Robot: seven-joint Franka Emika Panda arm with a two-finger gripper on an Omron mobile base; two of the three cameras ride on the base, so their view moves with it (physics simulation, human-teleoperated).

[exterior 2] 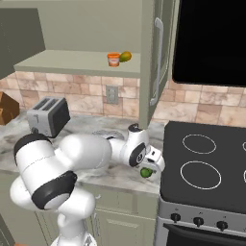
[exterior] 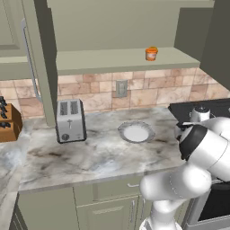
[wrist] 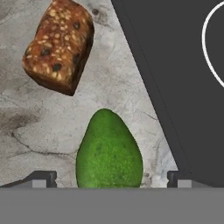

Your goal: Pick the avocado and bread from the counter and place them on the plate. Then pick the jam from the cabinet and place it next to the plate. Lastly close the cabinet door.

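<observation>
I see my open gripper [wrist: 109, 179] low over the counter [wrist: 39, 127], fingertips on either side of the avocado [wrist: 109, 153], bread [wrist: 59, 46] lying just beyond.

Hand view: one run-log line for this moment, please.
phase: reach for avocado | gripper: open, fingertips either side of it | bread: on counter | plate: bare

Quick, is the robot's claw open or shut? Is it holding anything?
Gripper: open, one fingertip on each side of the avocado, holding nothing yet.
</observation>
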